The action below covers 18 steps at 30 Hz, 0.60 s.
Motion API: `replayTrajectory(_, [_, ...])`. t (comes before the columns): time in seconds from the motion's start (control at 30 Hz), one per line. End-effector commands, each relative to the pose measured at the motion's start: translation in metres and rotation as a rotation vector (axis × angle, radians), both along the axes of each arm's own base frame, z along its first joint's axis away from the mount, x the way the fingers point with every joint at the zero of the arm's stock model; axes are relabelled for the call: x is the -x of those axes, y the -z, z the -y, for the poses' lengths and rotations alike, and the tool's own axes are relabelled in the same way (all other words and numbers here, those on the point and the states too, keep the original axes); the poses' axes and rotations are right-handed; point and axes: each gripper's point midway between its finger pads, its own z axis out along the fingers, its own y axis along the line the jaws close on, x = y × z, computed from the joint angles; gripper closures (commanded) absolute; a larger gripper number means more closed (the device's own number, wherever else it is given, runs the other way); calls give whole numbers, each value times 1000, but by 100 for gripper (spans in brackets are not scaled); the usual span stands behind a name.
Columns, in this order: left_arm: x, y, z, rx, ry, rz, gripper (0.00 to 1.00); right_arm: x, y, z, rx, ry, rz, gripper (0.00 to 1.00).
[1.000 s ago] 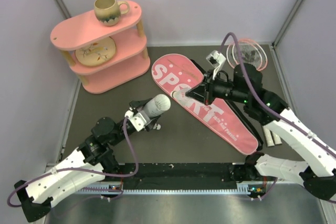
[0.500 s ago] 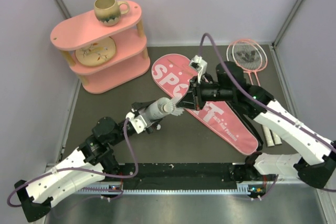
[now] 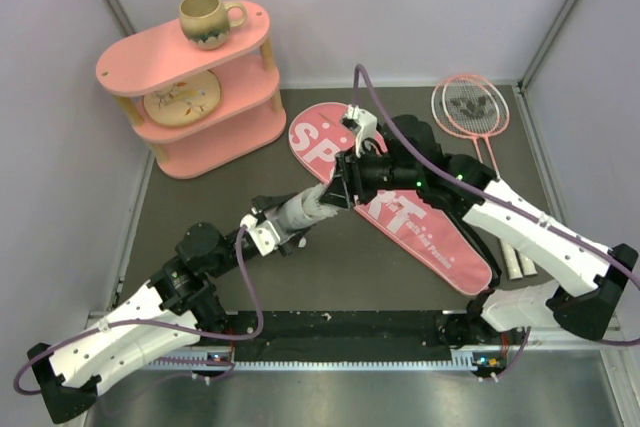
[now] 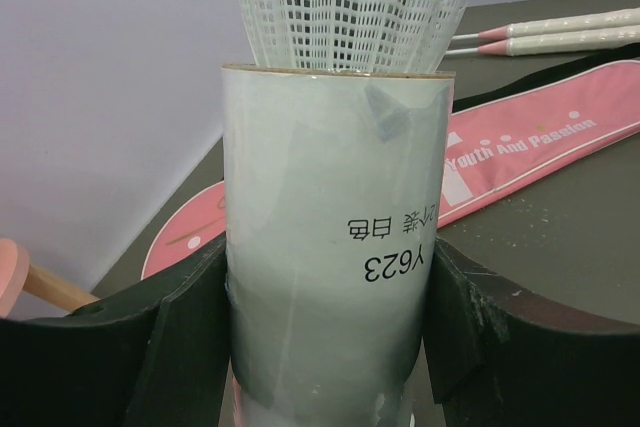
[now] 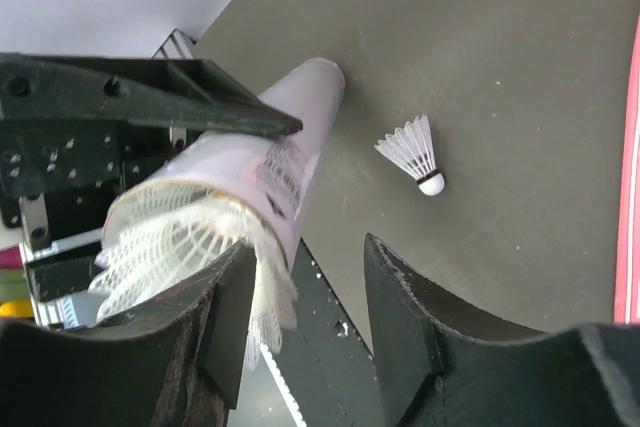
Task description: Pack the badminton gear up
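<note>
Tube (image 4: 335, 237): pale, smooth, soft sheen; plastic or coated card, cannot tell. Black print, clear tape patch near rim.
Shuttlecock in tube mouth (image 4: 345, 7): white plastic mesh skirt.
Loose shuttlecock (image 5: 412, 152): white ribbed skirt, smooth rounded cap.
Bag (image 3: 430, 235): pink cloth, matt, white print.
Rackets (image 3: 470, 107): thin pink frames, smooth.
Left gripper (image 4: 328, 297) fingers: black plastic, matt, edges scuffed rough.
Shelf (image 3: 190, 77): pink-painted wood, matt; posts bare wood.
Mug (image 3: 205, 19): glazed ceramic, glossy.
Table (image 3: 190, 197): dark grey, matt, finely speckled.
</note>
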Motion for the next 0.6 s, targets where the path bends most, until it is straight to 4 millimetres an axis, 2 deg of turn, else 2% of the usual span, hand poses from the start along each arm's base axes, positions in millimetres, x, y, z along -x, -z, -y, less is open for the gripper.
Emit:
replayTrajectory(0.0, [7, -30, 2, 73, 37, 52, 76, -6, -11, -19, 1, 12, 40, 52])
replayTrajectory(0.03, [6, -30, 2, 73, 31, 51, 76, -8, -3, -26, 20, 2, 32, 51])
replayTrajectory(0.1, [6, -31, 2, 75, 31, 52, 76, -9, -3, -35, 33, 4, 45, 49])
replayTrajectory(0.13, [7, -30, 2, 72, 34, 51, 76, -8, 7, -44, 56, -3, 39, 48])
replayTrajectory(0.2, [7, -30, 2, 73, 33, 52, 76, -9, 10, -52, 68, -1, 39, 48])
replayTrajectory(0.33, [4, -30, -1, 73, 11, 52, 76, -12, 21, -57, 99, 19, 40, 47])
replayTrajectory(0.47, [2, -33, -3, 82, -2, 55, 76, -15, 10, -50, 87, 46, 77, 46])
replayTrajectory(0.57, [-6, -35, -10, 92, -64, 47, 76, -19, -20, -40, -10, 99, 153, 43])
